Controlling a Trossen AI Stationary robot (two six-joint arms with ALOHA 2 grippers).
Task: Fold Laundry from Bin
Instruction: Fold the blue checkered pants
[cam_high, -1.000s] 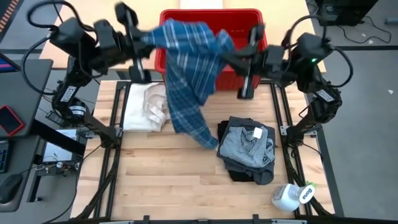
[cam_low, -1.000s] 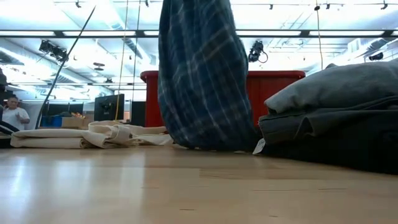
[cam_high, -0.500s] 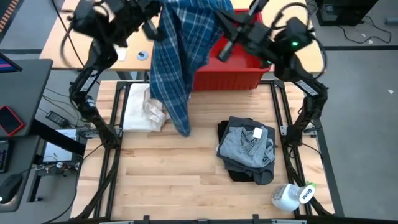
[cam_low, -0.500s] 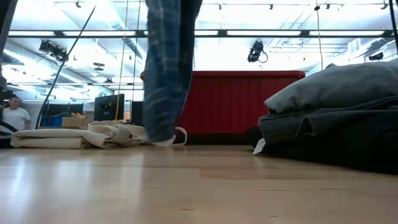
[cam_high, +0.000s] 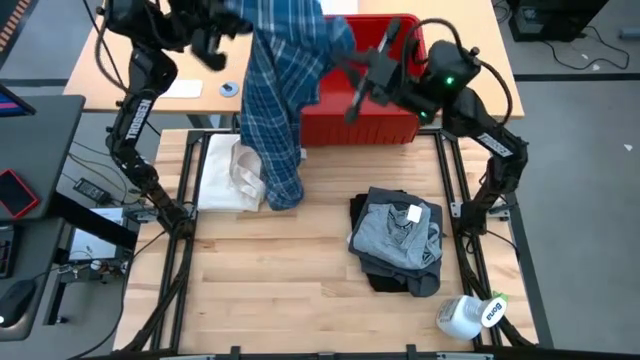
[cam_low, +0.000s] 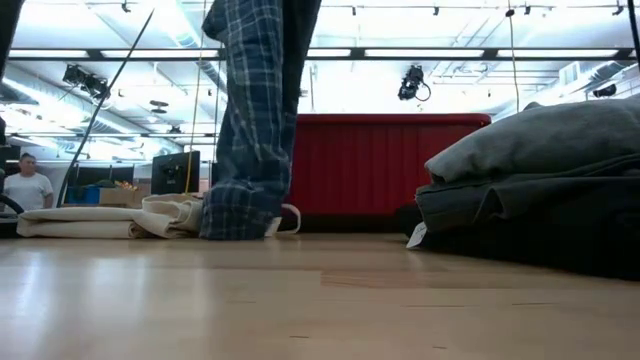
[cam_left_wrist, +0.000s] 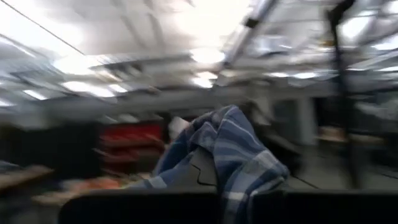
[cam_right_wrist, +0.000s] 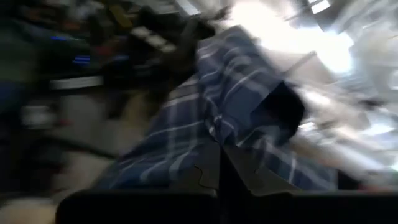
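The blue-and-white plaid shirt (cam_high: 280, 110) hangs as a long narrow drape in front of the red bin (cam_high: 375, 110) at the table's far side. Its top is held up between my left gripper (cam_high: 232, 28) and my right gripper (cam_high: 338, 62), both shut on it. In the low view the shirt's lower end (cam_low: 235, 215) reaches down to the table beside the cream-white cloth (cam_low: 150, 215). A folded stack of grey and dark garments (cam_high: 400, 240) lies on the table's right half. My left gripper pinches a bunched fold of plaid cloth (cam_left_wrist: 233, 152) at the shirt's top between its two fingers, high above the table. The shirt hangs down from there. My right gripper pinches another part of the shirt's top (cam_right_wrist: 214, 134) between its fingers, coming from the right. The cloth between the two grippers sags and bunches.
The cream-white cloth (cam_high: 228, 175) lies at the table's left, partly under the hanging shirt. A white spray bottle (cam_high: 468, 316) lies at the near right corner. Bare wood lies in the table's near middle. A person (cam_low: 25, 185) stands far behind the table.
Both grippers have swung toward the table's far left, still shut on the shirt. The shirt has gone with them, drawing in from a wide spread in front of the bin to a narrow drape. Its lower end has trailed from the table's middle to beside the cream cloth.
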